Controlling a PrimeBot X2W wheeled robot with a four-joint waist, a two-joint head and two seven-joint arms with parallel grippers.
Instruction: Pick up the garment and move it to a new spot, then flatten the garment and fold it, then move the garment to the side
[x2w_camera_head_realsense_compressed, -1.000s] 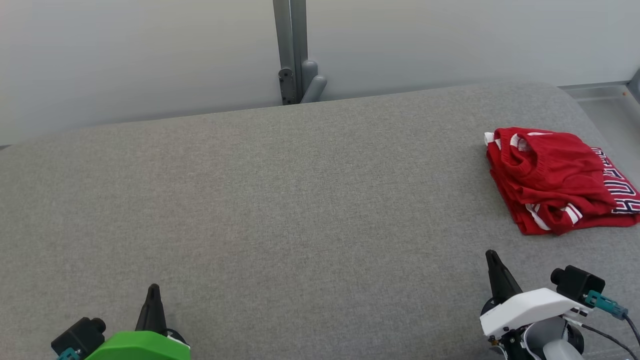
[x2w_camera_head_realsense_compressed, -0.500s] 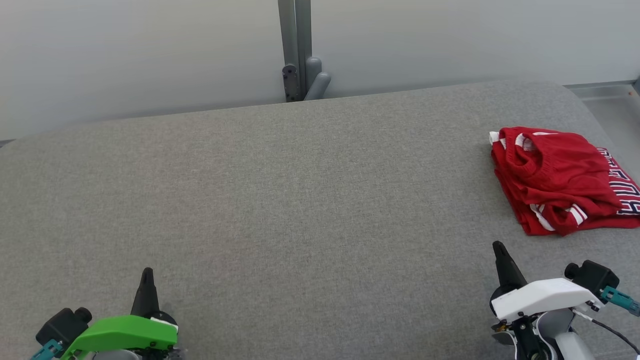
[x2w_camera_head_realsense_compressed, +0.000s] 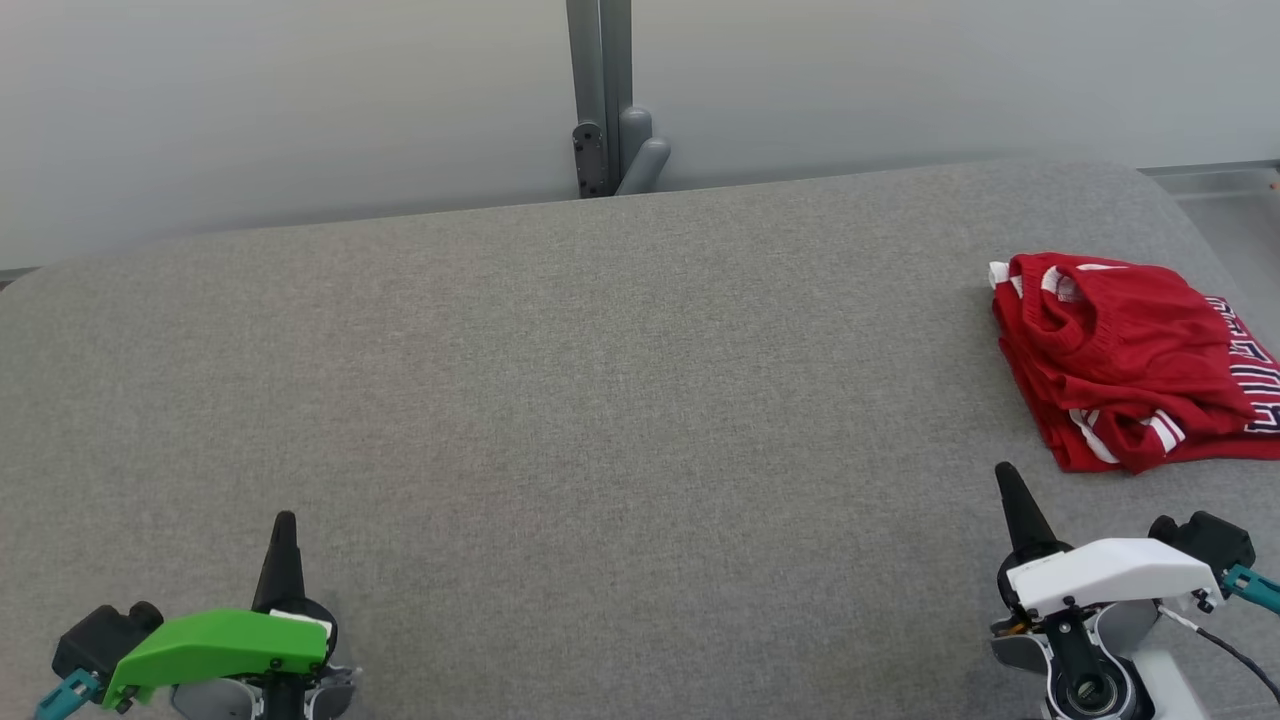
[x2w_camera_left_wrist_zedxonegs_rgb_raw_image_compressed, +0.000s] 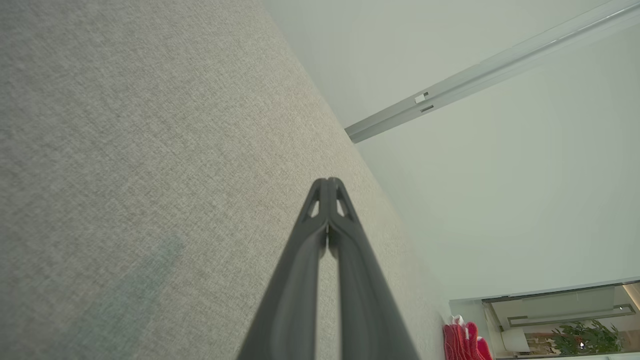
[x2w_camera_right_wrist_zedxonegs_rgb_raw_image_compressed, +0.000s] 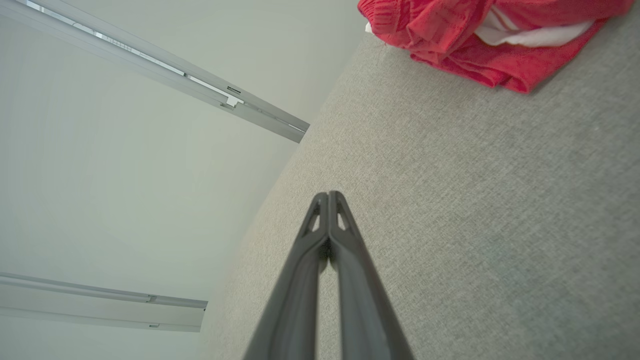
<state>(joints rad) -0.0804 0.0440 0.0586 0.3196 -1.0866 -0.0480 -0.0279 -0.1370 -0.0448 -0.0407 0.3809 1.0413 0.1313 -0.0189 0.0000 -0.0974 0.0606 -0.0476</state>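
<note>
- The left gripper (x2w_camera_head_realsense_compressed: 284, 522) sits at the lower left of the head view. Its green-covered wrist lies low over the grey padded surface (x2w_camera_head_realsense_compressed: 600, 400), and the dark fingers point away from the robot.
- In the left wrist view its two fingers (x2w_camera_left_wrist_zedxonegs_rgb_raw_image_compressed: 345, 260) are pressed together right to the tips, with nothing between them. They hang above bare fabric.
- The wide middle of the surface lies between the two arms. Beyond its far edge a grey metal post (x2w_camera_head_realsense_compressed: 598, 100) stands against the pale wall (x2w_camera_head_realsense_compressed: 250, 100).
- The right gripper (x2w_camera_head_realsense_compressed: 1006, 472) is at the lower right under a white wrist cover. It also points forward, with the tip leaning slightly to the left.
- In the right wrist view its fingers (x2w_camera_right_wrist_zedxonegs_rgb_raw_image_compressed: 350, 270) meet along their length, fully closed and empty, poised over the fabric.
- The garment (x2w_camera_head_realsense_compressed: 1120, 350), red with white stripes and dark lettering, lies in a folded bundle on the far right of the surface. It is ahead of the right gripper, apart from it, and touched by neither claw.
</note>
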